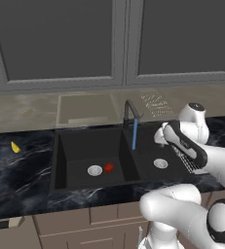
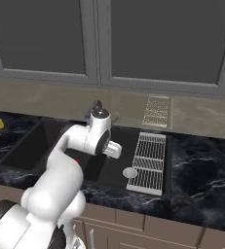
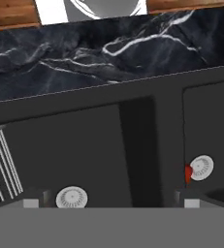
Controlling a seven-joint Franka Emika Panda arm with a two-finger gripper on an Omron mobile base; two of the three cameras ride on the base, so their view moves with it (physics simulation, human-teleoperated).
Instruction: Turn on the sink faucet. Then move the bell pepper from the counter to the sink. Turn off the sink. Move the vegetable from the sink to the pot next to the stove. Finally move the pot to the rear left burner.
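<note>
The dark sink faucet [image 1: 130,110] stands behind the divider of the black sink [image 1: 60,160], and a blue stream of water [image 1: 134,134] runs from its spout. The red bell pepper [image 1: 108,167] lies on the floor of the left basin, beside the silver drain [image 1: 95,170]. In the hand view the bell pepper [image 3: 187,173] touches a drain's [image 3: 201,167] edge. My gripper [image 3: 111,203] is open, fingertips [image 3: 31,202] wide apart and nothing between them. It hovers over the right basin, right of the faucet. The pot and the stove are out of view.
A small yellow wedge [image 1: 15,147] lies on the black marble counter [image 1: 16,170] left of the sink. A silver wire rack [image 2: 148,163] covers the right end of the sink. Grey wall cabinets hang above. My arm hides most of the faucet in the right base view.
</note>
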